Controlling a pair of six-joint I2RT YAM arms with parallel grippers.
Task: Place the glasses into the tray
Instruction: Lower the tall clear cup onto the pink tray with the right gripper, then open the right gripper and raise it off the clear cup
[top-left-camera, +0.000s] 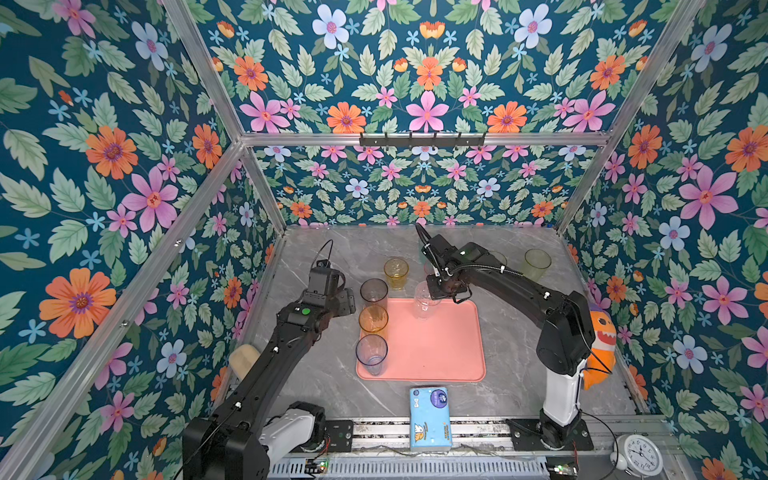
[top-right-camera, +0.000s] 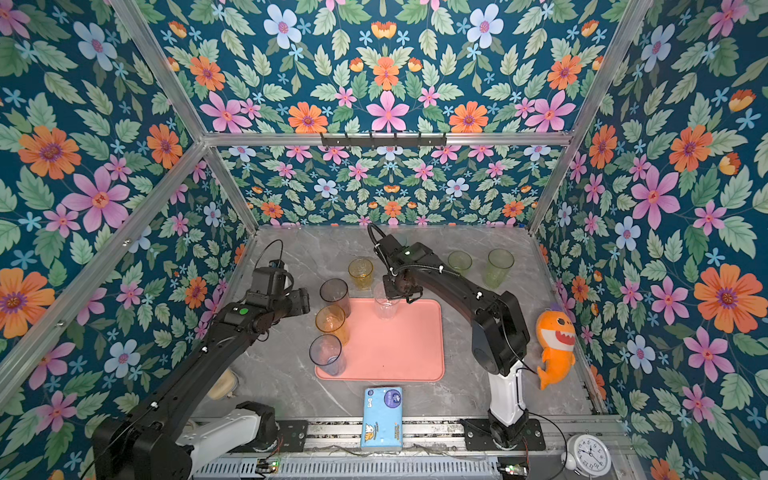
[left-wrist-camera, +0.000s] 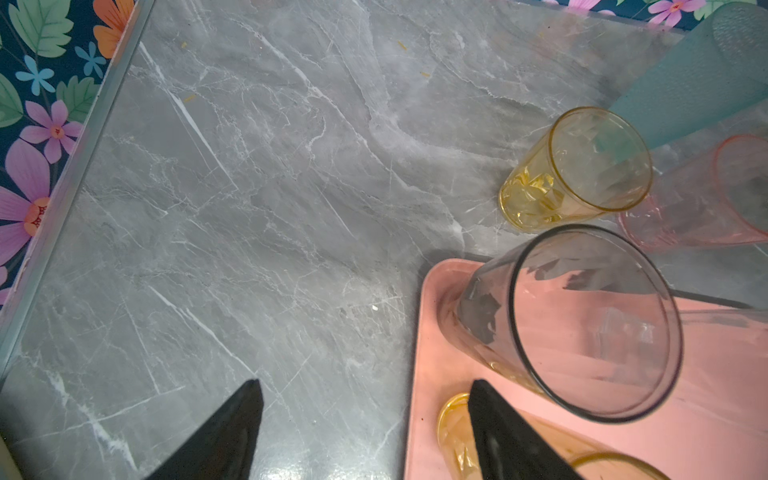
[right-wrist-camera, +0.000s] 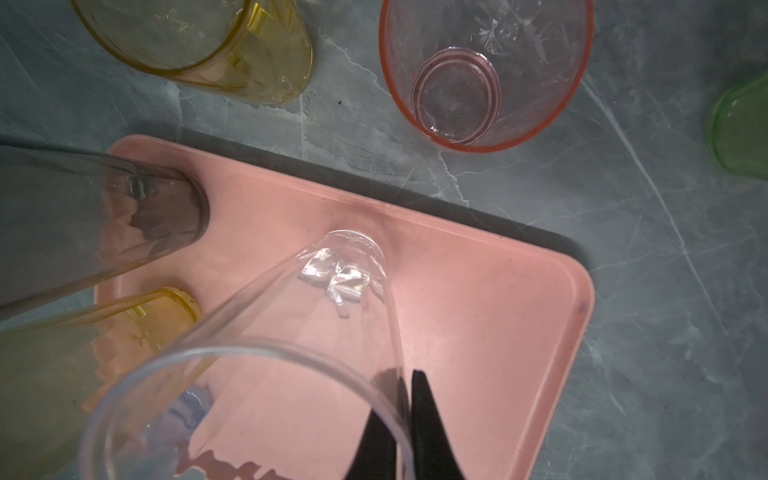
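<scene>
Here, your right gripper (right-wrist-camera: 409, 374) was clamped on the wall of the clear tumbler (top-left-camera: 426, 301), one finger inside the rim and one outside. It was at the upper edge of the salmon-pink tray (top-left-camera: 436, 353), centre of both top views. Whether the tumbler's base rested on the tray could not be told. Your left gripper (left-wrist-camera: 365, 382) stood with its jaws well apart, holding nothing, beside the tray's upper left corner.

The blue tissue pack (top-left-camera: 430, 417), lower centre, carried a dark round badge and cartoon print, its lettering too small to read. The white clock (top-left-camera: 640, 455), lower right, showed black numerals.

The tray held three upright tumblers in a column along its left edge:
- the smoky grey tumbler (top-left-camera: 374, 293) uppermost
- the amber tumbler (top-left-camera: 373, 321) in the middle
- the blue-grey tumbler (top-left-camera: 371, 353) lowest

Off the tray, on the marble table (top-left-camera: 324, 257), the short yellow tumbler (top-left-camera: 396, 272) stood just above it. The pink tumbler (right-wrist-camera: 486, 70) and the teal tumbler (left-wrist-camera: 685, 83) were near. The tall green tumbler (top-left-camera: 537, 262) and the short green tumbler (top-right-camera: 459, 262) stood at upper right.
</scene>
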